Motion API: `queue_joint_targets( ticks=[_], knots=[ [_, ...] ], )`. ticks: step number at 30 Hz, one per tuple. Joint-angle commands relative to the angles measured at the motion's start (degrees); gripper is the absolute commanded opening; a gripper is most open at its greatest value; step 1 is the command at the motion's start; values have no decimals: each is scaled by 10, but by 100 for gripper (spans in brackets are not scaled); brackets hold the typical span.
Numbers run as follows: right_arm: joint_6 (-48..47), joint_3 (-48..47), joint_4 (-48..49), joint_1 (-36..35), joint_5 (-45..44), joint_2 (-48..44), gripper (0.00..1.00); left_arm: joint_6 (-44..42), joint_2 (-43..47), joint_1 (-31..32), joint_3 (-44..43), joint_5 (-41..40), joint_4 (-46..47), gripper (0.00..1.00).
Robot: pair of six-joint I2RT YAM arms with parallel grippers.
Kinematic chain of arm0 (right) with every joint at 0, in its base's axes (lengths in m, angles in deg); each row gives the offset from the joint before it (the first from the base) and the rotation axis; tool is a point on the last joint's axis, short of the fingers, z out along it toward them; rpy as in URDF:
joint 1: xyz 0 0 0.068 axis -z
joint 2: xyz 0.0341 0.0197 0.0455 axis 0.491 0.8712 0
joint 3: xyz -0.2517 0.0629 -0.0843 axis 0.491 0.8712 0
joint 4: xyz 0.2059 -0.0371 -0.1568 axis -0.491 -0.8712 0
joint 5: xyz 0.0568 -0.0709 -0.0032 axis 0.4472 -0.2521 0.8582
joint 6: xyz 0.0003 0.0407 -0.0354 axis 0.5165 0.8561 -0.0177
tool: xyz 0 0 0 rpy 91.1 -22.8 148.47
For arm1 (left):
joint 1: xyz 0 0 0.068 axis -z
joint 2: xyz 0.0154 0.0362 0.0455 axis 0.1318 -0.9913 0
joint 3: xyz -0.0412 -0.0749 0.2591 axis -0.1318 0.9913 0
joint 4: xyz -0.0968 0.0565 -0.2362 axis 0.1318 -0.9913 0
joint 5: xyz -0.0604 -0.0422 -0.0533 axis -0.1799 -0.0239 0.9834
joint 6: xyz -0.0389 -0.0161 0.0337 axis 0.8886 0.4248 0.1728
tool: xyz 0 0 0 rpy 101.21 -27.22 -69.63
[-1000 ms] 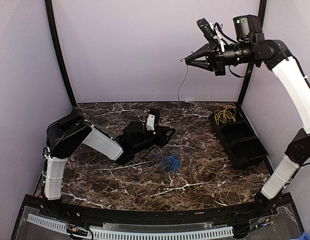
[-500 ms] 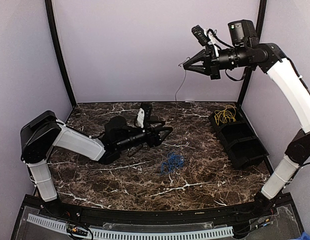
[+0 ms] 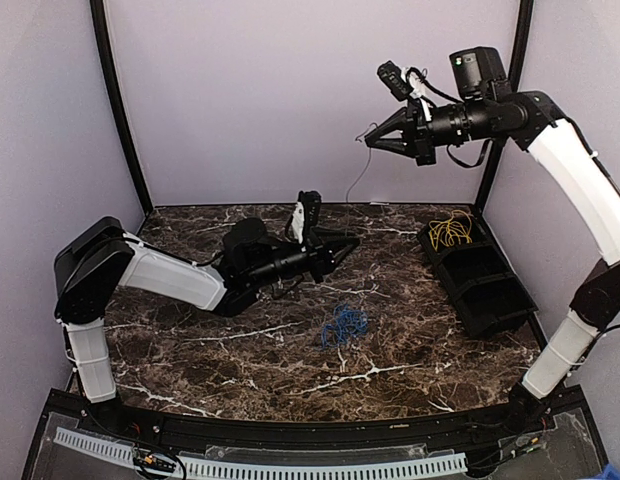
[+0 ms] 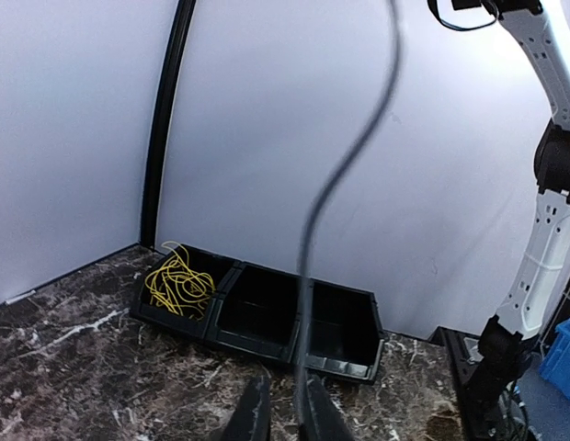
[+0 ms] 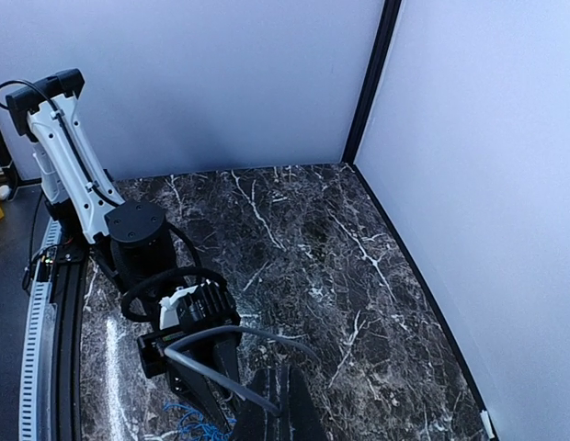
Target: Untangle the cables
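Note:
A thin grey cable [image 3: 360, 180] hangs from my right gripper [image 3: 370, 140], which is shut on its upper end high above the back of the table. The right wrist view shows the shut right gripper [image 5: 287, 397] with that grey cable [image 5: 221, 378] looping off its tips. The cable's lower part passes between the fingers of my left gripper [image 3: 350, 243], well above the table. In the left wrist view the left gripper [image 4: 285, 404] is narrowed around the grey cable [image 4: 345, 170], and a slit still shows beside it. Blue cables [image 3: 342, 325] lie bundled mid-table. Yellow cables [image 3: 450, 232] lie in the bin's far compartment.
A black three-compartment bin [image 3: 490, 300] stands at the right; its other two compartments look empty in the left wrist view, where the bin [image 4: 267, 344] lies straight ahead. Purple walls with black corner posts [image 3: 120, 110] close in the dark marble table [image 3: 240, 370].
My left gripper swung right and back until it sat under the hanging grey cable, and its jaws narrowed around it. My right gripper sank slightly, still holding the cable.

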Motion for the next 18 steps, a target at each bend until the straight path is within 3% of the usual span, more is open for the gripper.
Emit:
queue_joint_targets(
  ticks=[1, 2, 5, 7, 13, 18],
  knots=[
    [13, 23, 59, 8, -74, -7, 0, 5, 9, 0, 5, -23, 3, 9],
    [16, 42, 77, 13, -101, -9, 0, 9, 10, 0, 11, -28, 3, 3],
    [45, 174, 162, 39, -140, -22, 36, 18, 27, 0, 19, -67, -5, 0],
    [53, 273, 218, 51, -111, -28, 48, 24, 38, 0, 19, -104, -23, 0],
    [65, 426, 300, 44, -48, 1, 54, 61, 73, -4, 17, -198, -99, 0],
    [72, 444, 319, 17, -17, 31, 56, 93, 87, -8, 23, -254, -129, 0]
  ],
)
